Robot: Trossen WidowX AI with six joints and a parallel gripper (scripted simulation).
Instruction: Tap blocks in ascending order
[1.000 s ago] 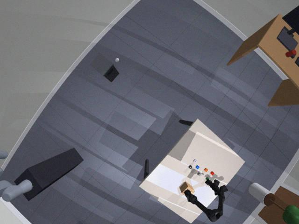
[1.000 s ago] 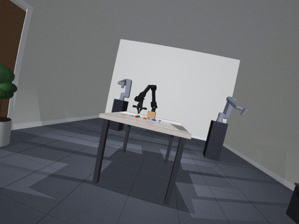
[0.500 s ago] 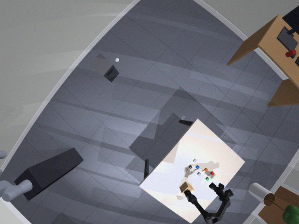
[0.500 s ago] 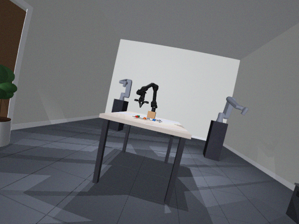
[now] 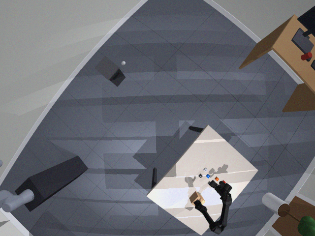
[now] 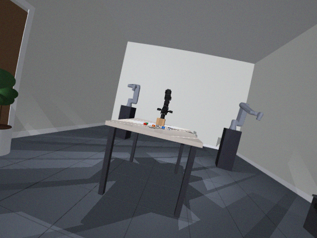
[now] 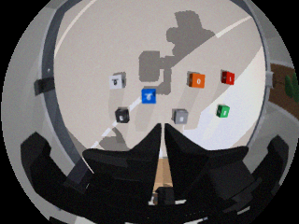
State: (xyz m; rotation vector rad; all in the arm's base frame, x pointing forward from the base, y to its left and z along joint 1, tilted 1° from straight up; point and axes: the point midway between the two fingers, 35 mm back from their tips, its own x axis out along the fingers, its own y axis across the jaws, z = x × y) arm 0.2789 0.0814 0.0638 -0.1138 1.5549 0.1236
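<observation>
My gripper (image 7: pixel 163 126) is shut and empty, above the table. In the wrist view its tips are below a blue block (image 7: pixel 149 96) (image 5: pixel 207 176) (image 6: pixel 163 127), between a black block (image 7: pixel 122 116) (image 5: pixel 200 175) and a grey block (image 7: pixel 180 117). A white block (image 7: pixel 117 81) (image 5: pixel 205 169) is upper left. An orange block (image 7: pixel 197 80) (image 5: pixel 216 179) (image 6: pixel 153 125) shows 0 and a red block (image 7: pixel 228 77) (image 5: pixel 223 181) (image 6: pixel 145 123) seems to show 1. A green block (image 7: pixel 222 111) lies at the right. The other digits are too blurred to read. The arm hides the green block in the top view.
The blocks lie apart on the pale table (image 5: pixel 211 152) (image 6: pixel 179 135). A tan wooden box (image 5: pixel 195 197) (image 6: pixel 160 121) stands by the arm's base. Shadows of the arm fall across the table. A potted plant (image 5: pixel 306 225) stands on the floor beyond the table.
</observation>
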